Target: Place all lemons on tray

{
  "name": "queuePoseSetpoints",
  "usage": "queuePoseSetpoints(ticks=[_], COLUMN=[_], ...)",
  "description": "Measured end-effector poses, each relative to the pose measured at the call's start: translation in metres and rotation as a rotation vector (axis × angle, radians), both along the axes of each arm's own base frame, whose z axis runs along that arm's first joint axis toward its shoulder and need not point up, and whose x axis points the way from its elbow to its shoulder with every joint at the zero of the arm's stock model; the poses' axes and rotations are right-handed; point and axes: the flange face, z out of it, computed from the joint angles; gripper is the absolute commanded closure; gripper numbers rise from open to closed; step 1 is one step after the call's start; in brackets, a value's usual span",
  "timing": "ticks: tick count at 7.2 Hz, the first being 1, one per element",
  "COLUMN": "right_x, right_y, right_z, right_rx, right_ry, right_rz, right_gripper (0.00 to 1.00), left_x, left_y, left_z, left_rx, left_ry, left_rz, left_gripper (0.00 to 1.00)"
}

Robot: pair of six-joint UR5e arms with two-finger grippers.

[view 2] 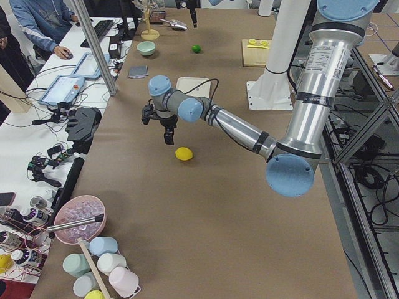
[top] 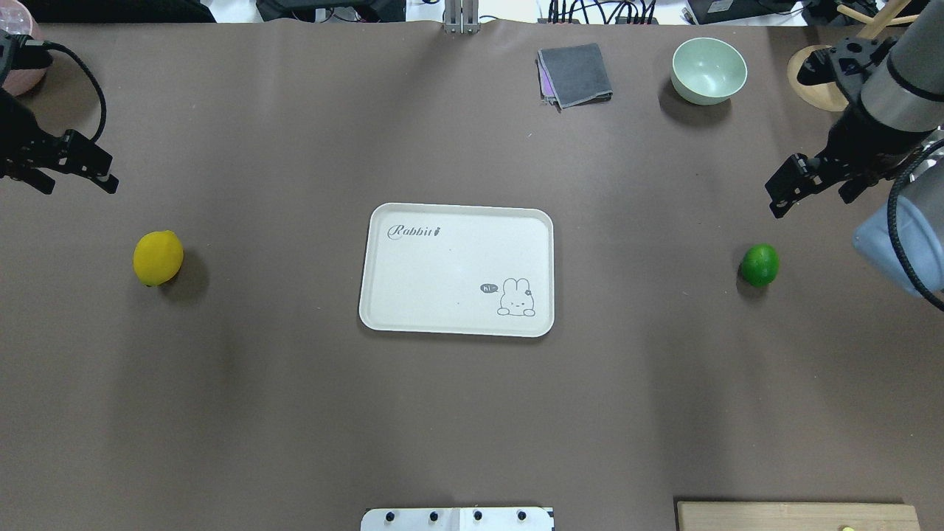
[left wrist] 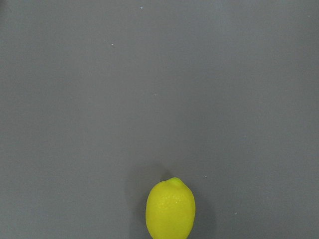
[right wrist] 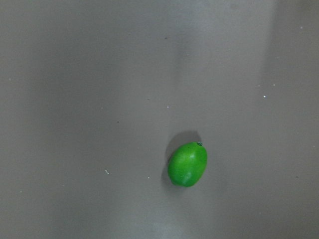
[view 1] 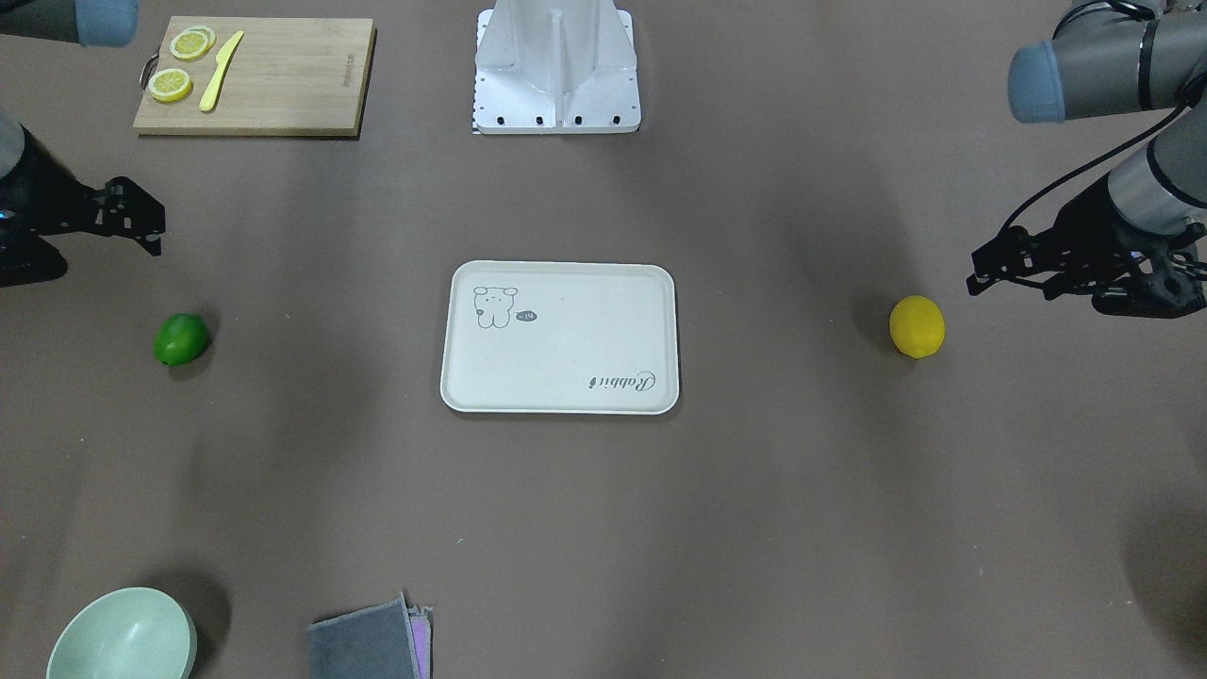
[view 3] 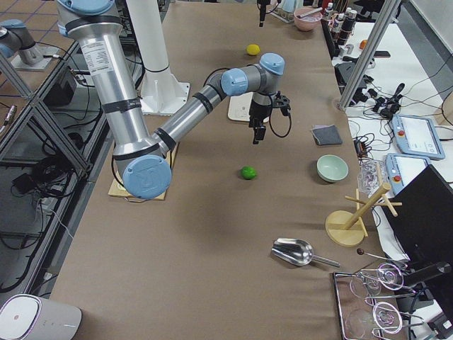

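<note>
Front-facing: brown matte table (view 1: 754, 519), one tray (view 1: 585, 330) at centre, one green lemon (view 1: 181, 339) and one yellow lemon (view 1: 917, 326) on the table, well apart either side of it. Overhead: left gripper (top: 96, 171) hangs near yellow, right gripper (top: 782, 195) near green; both are parted. Side views: cluttered workbenches (view 2: 37, 143) alongside

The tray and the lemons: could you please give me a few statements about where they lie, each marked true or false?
1. The tray holds nothing. True.
2. The yellow lemon and the green lemon lie on the table, apart from the tray. True.
3. The left claw is shut on the yellow lemon. False: it is open and apart from that lemon.
4. The lemon slices lie on the tray. False: they lie on the cutting board, beside the knife.
</note>
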Motion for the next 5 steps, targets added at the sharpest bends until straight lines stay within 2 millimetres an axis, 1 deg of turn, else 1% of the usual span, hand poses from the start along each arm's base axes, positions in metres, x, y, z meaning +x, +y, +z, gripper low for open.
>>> queuePoseSetpoints(ticks=[1,2,3,4,5], right_x=[-0.014,-0.019,-0.018,-0.014,-0.01], right_y=[-0.004,-0.005,-0.002,0.004,0.01], right_z=[0.014,0.034,0.053,0.07,0.088], right_rx=[0.025,0.034,0.032,0.025,0.024], right_ry=[-0.011,-0.013,-0.008,-0.002,0.003], right_rz=[-0.026,-0.044,-0.057,-0.06,-0.055], right_gripper=[0.0,0.0,0.0,0.0,0.0], left_x=[-0.005,-0.011,-0.005,0.018,0.044], left_y=[0.015,0.032,0.043,0.047,0.049], left_z=[0.016,0.04,0.059,0.067,0.07], left_rx=[-0.025,-0.052,-0.067,-0.071,-0.068], left_ry=[-0.018,-0.027,-0.039,-0.062,-0.074], left_rz=[-0.027,-0.052,-0.058,-0.052,-0.056], left_gripper=[0.01,0.01,0.01,0.01,0.01])
